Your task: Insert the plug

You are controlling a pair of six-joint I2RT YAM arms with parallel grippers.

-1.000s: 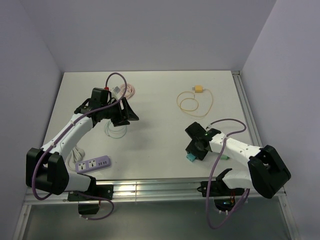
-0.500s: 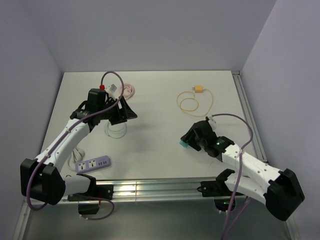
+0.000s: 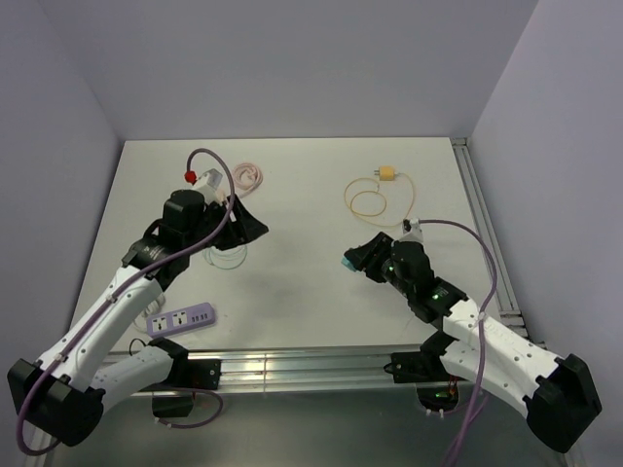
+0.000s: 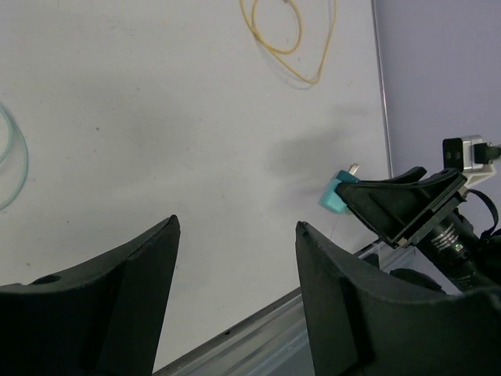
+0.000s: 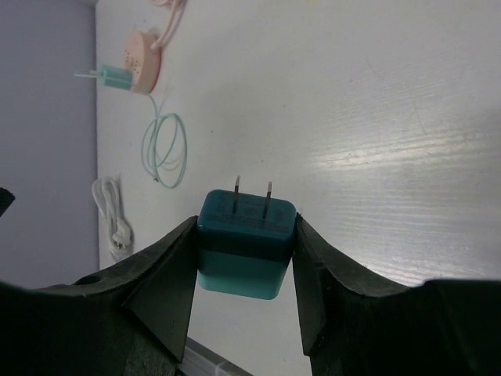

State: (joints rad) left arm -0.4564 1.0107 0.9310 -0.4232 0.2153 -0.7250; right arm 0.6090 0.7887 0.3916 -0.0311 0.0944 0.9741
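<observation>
R pincer: My R pincer [image 5: 245, 237] was clamped on the plug [image 5: 246, 251], one finger flat on each side.
Plug: Teal, two prongs. It was held clear of the table [image 3: 311, 199], right of centre. Prongs pointed out past my fingertips, toward the left half.
L pincer: My L pincer [image 4: 236, 235] stood apart, w/ nothing betw. the fingers. It hung over the left-centre of the table, aimed across at the R pincer.
Strip: Lilac strip [image 3: 181, 320] lay flat at the near-left edge, sockets up, beside my L arm. Well apart from the plug; no contact.
Yellow charger: On the far-right part of the table [image 3: 387, 174], w/ its cable looped just nearer.
Pink charger: At the far left [image 5: 141, 59], cable coiled beside it.
Teal cable: Loose coil [image 5: 166, 149] on the table near my L pincer.
White cable: Small bundle [image 5: 109, 210] on the left side; detail too small to tell.
</observation>
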